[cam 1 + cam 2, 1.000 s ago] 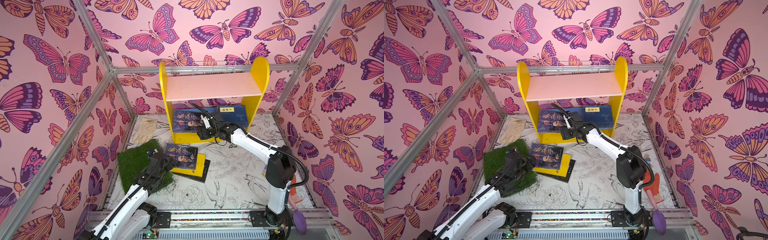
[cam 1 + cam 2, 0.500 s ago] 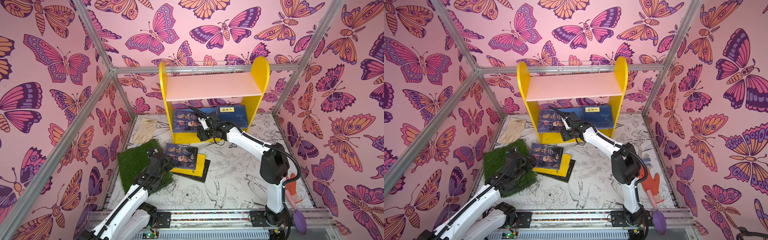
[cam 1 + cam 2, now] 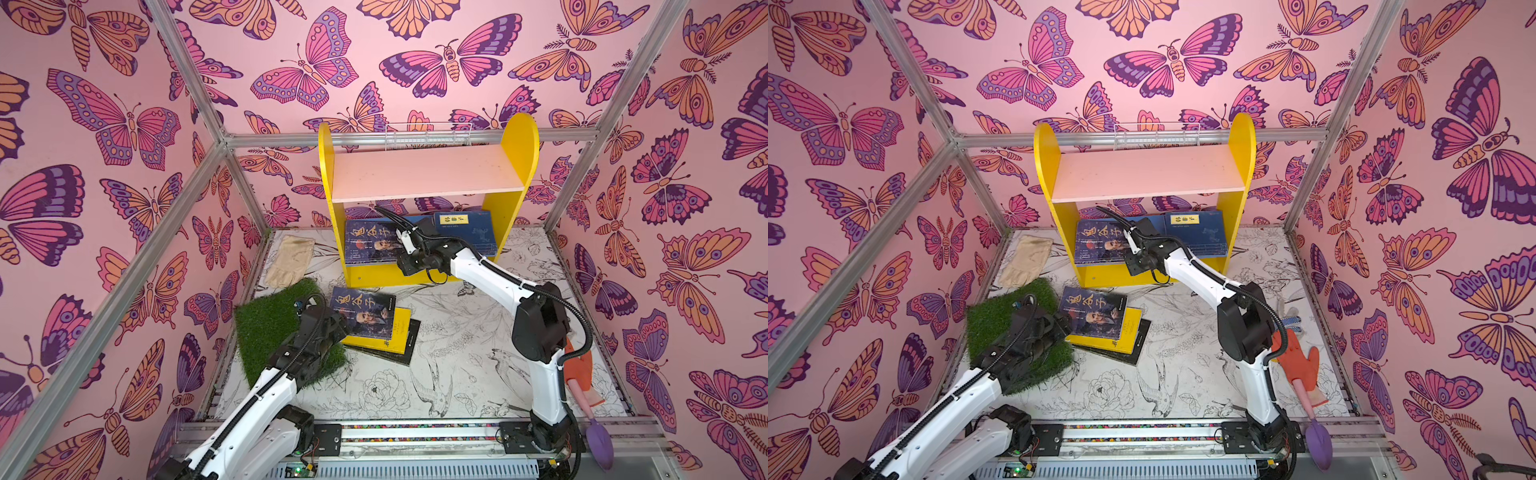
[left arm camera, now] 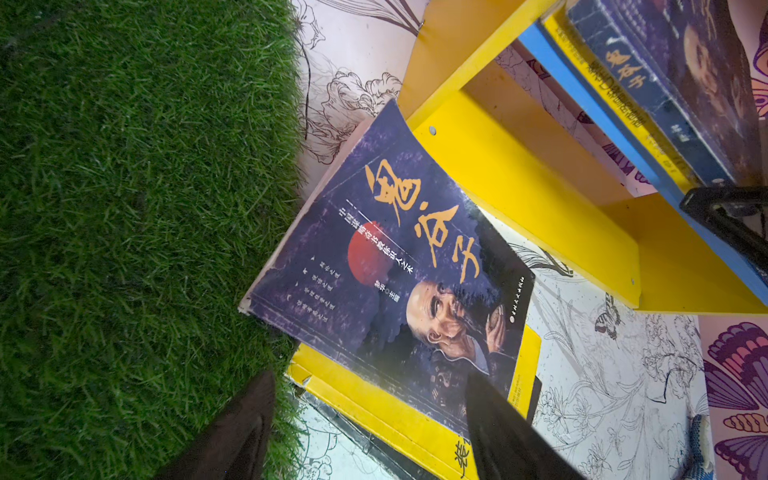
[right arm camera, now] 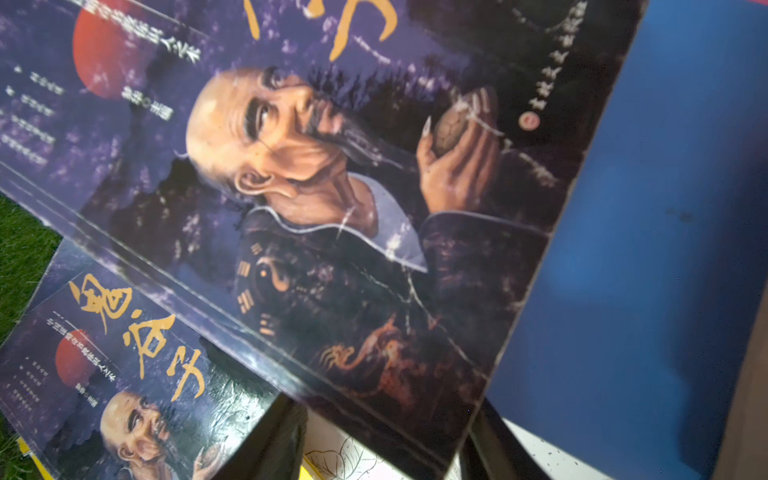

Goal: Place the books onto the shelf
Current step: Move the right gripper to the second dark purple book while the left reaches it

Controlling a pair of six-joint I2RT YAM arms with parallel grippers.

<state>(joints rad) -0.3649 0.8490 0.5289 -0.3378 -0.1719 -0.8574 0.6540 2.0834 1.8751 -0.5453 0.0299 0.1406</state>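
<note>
Shelf board [image 5: 665, 208]: book [image 5: 332, 187] at right gripper [image 5: 384, 401]

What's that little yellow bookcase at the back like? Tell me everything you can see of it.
The shelf is a small bookcase standing upright at the back of the table. Rounded yellow side panels hold a bare pale pink upper board and a blue lower board. It looks like painted wood. Flat on the lower board lie stacked books, a portrait book and a navy book uppermost.
</note>
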